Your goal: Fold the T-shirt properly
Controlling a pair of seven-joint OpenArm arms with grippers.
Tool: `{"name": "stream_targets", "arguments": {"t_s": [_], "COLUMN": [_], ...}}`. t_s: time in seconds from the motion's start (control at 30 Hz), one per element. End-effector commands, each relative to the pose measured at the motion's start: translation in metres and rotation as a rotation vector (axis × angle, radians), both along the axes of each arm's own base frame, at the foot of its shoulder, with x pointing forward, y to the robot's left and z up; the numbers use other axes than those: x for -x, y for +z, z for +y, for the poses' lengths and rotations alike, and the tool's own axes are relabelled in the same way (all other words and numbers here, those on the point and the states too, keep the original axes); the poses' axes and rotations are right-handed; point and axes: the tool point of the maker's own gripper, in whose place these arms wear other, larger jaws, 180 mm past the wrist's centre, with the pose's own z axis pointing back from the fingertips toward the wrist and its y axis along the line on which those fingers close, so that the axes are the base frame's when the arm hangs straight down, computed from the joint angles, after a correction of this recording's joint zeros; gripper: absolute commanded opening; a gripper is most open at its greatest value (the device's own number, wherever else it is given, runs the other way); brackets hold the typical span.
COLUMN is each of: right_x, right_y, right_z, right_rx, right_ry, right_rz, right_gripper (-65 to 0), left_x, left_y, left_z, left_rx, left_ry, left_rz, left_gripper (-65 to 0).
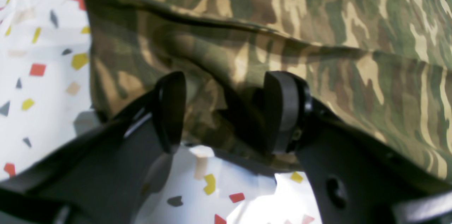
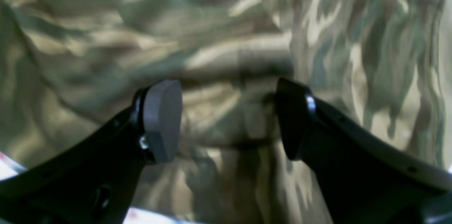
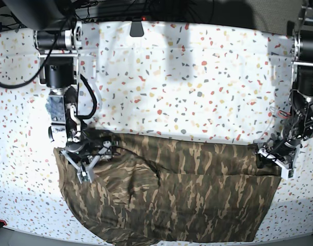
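The T-shirt (image 3: 187,189) is camouflage all over — olive green, brown and tan in long streaks, with pale cream dashes showing in the left wrist view. Beneath the right end effector (image 2: 227,118) the print reads softer and blurred, greyish green mixed with beige. The left end effector (image 1: 226,111) is black, its pads matt black; on the right one, one pad (image 2: 162,120) looks grey and the other black. The tabletop (image 3: 197,77) beside and behind both end effectors is covered in white cloth speckled with small red, yellow, grey and pale beige chips — an even terrazzo scatter.
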Motion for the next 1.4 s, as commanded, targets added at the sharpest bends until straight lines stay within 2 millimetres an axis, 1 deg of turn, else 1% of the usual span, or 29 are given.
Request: {"name": "stream_targets", "arguments": {"t_s": [0.0, 0.17, 0.33, 0.37, 0.47, 0.53, 0.63, 0.7, 0.8, 0.87, 0.93, 1.03, 1.17, 1.23, 1.3, 1.37], "right_x": [-0.013, 0.006, 0.021, 0.024, 0.029, 0.033, 0.043, 0.050, 0.066, 0.079, 0.092, 0.111, 0.134, 0.144, 0.151, 0.152], "right_y": [0.020, -0.003, -0.019, -0.021, -0.027, -0.029, -0.028, -0.022, -0.015, -0.014, -0.016, -0.023, -0.034, -0.039, -0.042, -0.042], "right_z": [-0.005, -0.013, -0.013, -0.013, -0.013, -0.013, -0.012, -0.010, -0.005, -0.002, -0.003, -0.008, -0.020, -0.027, -0.033, -0.037], "right_rx": [0.006, 0.036, 0.051, 0.051, 0.054, 0.058, 0.073, 0.079, 0.082, 0.078, 0.087, 0.108, 0.123, 0.142, 0.156, 0.165], "right_ry": [-0.011, -0.016, -0.005, -0.005, -0.005, -0.005, 0.004, 0.013, 0.029, 0.037, 0.045, 0.054, 0.058, 0.061, 0.063, 0.062], "right_rz": [-0.065, -0.019, -0.013, -0.005, 0.015, 0.029, 0.036, 0.019, -0.002, 0.000, 0.006, 0.029, 0.072, 0.094, 0.107, 0.112], "right_gripper": [-23.5, -23.5, -23.5, -23.5, -23.5, -23.5, -23.5, -23.5, -23.5, -23.5, -23.5, -23.5, -23.5, -23.5, -23.5, -23.5], "left_x": [-0.017, -0.013, -0.001, 0.002, 0.015, 0.023, 0.040, 0.049, 0.058, 0.069, 0.082, 0.106, 0.140, 0.149, 0.146, 0.133], "left_y": [0.027, 0.022, 0.006, 0.002, -0.018, -0.028, -0.048, -0.058, -0.065, -0.071, -0.077, -0.084, -0.090, -0.085, -0.072, -0.053], "left_z": [0.006, 0.006, 0.000, -0.002, -0.010, -0.013, -0.013, -0.011, -0.006, -0.003, 0.000, 0.005, 0.009, 0.006, 0.004, 0.007], "left_rx": [-0.003, -0.002, -0.010, -0.027, -0.095, -0.103, -0.107, -0.114, -0.098, -0.079, -0.081, -0.112, -0.152, -0.164, -0.186, -0.233], "left_ry": [0.005, 0.005, 0.001, -0.009, -0.052, -0.062, -0.074, -0.081, -0.072, -0.067, -0.077, -0.102, -0.145, -0.168, -0.171, -0.153], "left_rz": [-0.074, -0.066, -0.064, -0.067, -0.022, 0.001, 0.101, 0.169, 0.218, 0.261, 0.296, 0.322, 0.333, 0.308, 0.257, 0.180], "left_gripper": [-31.5, -31.5, -31.6, -32.2, -37.7, -40.1, -40.1, -40.1, -40.1, -40.1, -40.1, -40.1, -40.1, -40.1, -40.1, -40.1]}}
